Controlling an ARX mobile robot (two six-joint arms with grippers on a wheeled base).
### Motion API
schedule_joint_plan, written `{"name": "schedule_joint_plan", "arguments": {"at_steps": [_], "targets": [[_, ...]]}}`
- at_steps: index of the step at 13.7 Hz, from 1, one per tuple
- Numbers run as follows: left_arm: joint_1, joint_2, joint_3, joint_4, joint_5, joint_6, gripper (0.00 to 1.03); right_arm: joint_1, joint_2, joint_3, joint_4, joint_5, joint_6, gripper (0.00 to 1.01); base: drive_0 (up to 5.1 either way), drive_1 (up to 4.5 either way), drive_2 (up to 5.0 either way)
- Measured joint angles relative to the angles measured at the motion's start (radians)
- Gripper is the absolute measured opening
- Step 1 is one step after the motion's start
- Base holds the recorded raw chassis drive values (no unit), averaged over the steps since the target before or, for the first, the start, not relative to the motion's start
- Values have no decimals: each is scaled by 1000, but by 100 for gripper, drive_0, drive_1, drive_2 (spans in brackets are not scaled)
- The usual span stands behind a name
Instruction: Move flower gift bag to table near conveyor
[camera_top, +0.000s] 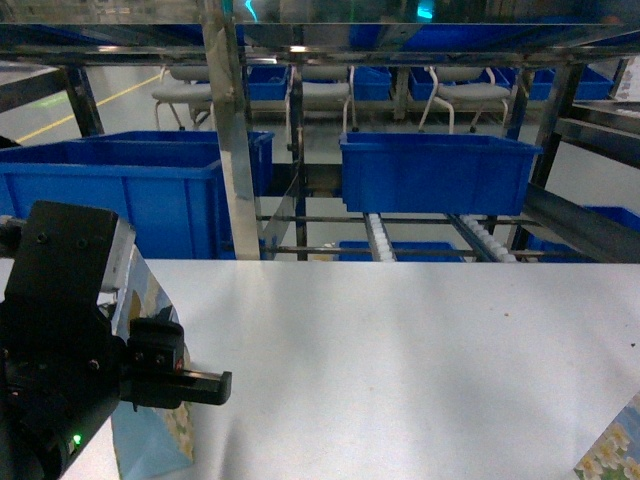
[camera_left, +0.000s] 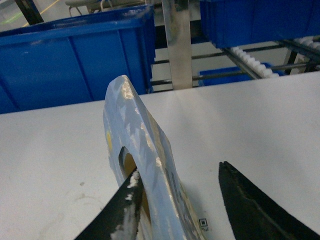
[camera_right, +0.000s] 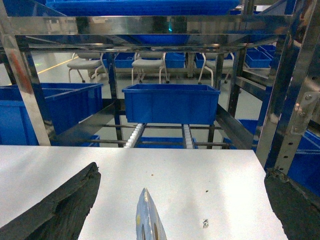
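The flower gift bag stands upright on the white table at the lower left, partly hidden by my left arm. In the left wrist view its pale blue top edge rises between the fingers of my left gripper, which is open. The left finger lies against the bag's handle hole and the right finger stands apart from it. The conveyor runs beyond the table's far edge. My right gripper is wide open, with a second bag's tip low between its fingers.
The second flowered bag shows at the lower right corner. Blue bins sit on the steel rack, and a steel post stands at the table's far edge. A tiny black mark lies beside the bag.
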Motion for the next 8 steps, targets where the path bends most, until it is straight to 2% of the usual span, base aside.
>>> {"name": "schedule_joint_plan", "arguments": {"at_steps": [4,5,6,8], "targets": [[57,-172,-5,8,74,1,92,0,0,0,0,0,0,98,0,0,0],[56,-188,-13,9,77,11,100,0,0,0,0,0,0,98,0,0,0],[45,-186,-36,8,71,26,98,0,0,0,0,0,0,98,0,0,0],[17,-161,-82,3,25,32,98,0,0,0,0,0,0,98,0,0,0]]}}
